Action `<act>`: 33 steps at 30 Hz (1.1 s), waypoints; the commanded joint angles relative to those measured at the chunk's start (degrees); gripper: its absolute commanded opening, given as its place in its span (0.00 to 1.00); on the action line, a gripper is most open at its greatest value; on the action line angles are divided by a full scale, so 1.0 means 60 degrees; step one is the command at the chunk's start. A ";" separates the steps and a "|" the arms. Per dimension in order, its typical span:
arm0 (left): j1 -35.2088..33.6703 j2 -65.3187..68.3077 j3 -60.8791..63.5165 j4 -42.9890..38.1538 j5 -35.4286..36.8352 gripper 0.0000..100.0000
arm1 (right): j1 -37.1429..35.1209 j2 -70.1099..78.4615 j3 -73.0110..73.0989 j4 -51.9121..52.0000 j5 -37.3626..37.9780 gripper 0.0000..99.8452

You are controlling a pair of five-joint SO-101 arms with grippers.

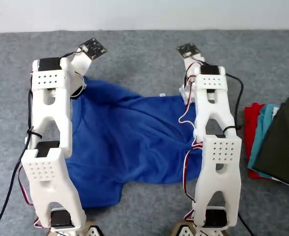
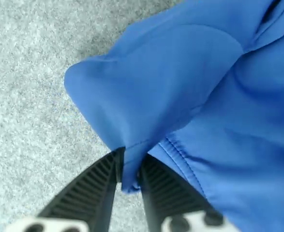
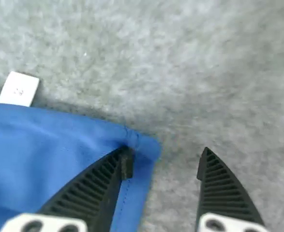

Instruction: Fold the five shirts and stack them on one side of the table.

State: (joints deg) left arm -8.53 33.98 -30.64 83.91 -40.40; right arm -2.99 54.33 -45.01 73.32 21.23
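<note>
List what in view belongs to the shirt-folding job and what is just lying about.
Job:
- blue shirt, pinched by the left gripper
- right gripper, open at the shirt's corner
- pile of shirts at the table's side

Just there:
- grey table cover
- arm cables

One blue shirt (image 1: 129, 142) is counted, spread mid-tabletop (image 1: 144, 54). At the right edge, four folded shirts can be told apart, piled together: one red shirt (image 1: 251, 125), one teal shirt (image 1: 262, 135), one white shirt, one dark shirt (image 1: 283, 142). Two arms are counted, left arm (image 1: 48, 147) and right arm (image 1: 217, 147), and one white tag (image 3: 19, 89).
</note>
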 commanded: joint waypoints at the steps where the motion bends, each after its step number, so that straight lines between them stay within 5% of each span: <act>1: 0.0044 -0.0044 -0.0051 0.0029 -0.0044 0.01 | -0.0300 0.0081 -0.0454 -0.0095 -0.0073 0.23; 8: 0.0073 0.0117 -0.0066 0.0029 -0.0059 0.01 | -0.0549 0.0300 -0.0894 0.0447 0.0000 0.22; 14: 0.0044 0.0440 -0.0081 0.0044 -0.0059 0.01 | -0.0667 0.0432 -0.1758 0.1004 0.0777 0.01; 21: -0.0015 0.0469 -0.0549 -0.0029 0.0205 0.01 | -0.0271 0.0491 -0.4029 0.1619 0.1421 0.01; 33: -0.0015 0.0527 -0.1883 -0.2520 0.1729 0.01 | 0.0799 0.0740 -0.5172 -0.1136 0.2066 0.01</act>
State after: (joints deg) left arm -8.53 37.85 -39.25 74.24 -31.34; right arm -0.26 58.64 -72.79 70.33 33.10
